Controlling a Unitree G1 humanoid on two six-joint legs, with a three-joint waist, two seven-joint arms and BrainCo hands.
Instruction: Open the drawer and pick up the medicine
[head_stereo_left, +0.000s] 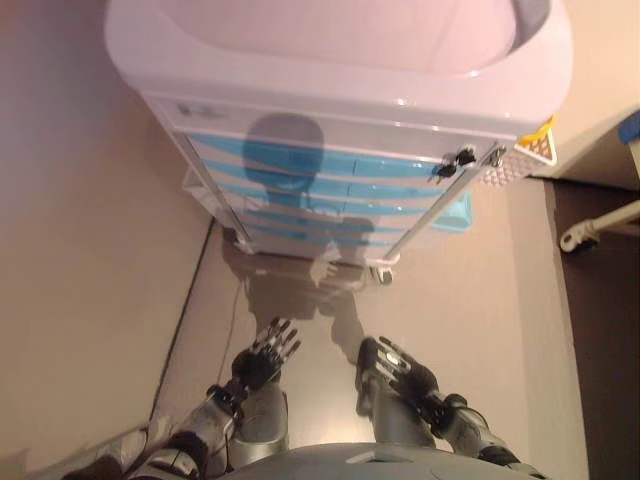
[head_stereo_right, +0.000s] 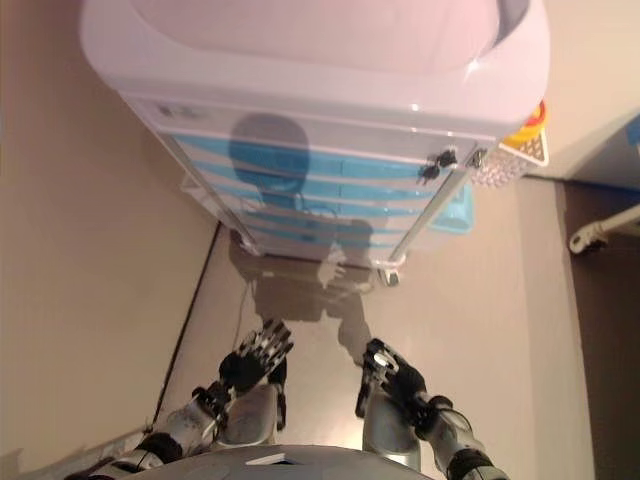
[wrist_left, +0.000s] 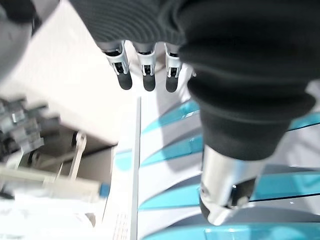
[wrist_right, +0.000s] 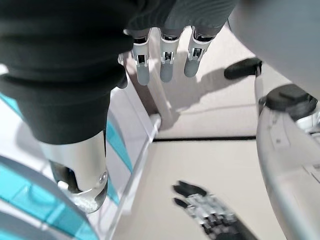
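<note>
One white cart (head_stereo_left: 330, 60) stands on the floor (head_stereo_left: 90, 250) ahead, its front carrying a stack of blue-fronted drawers (head_stereo_left: 300, 185), all closed, about five rows as far as can be told; the medicine is not visible in any view. Two hands hang low, well short of the cart: the left hand (head_stereo_left: 268, 355) and right hand (head_stereo_left: 395, 370), both with fingers straight and relaxed, holding nothing.

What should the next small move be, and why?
Probably raise the left hand toward the white cart with blue drawer fronts. Every drawer looks closed, no medicine shows, and both the right and left hand hang low, open and empty, well short of the cart.
</note>
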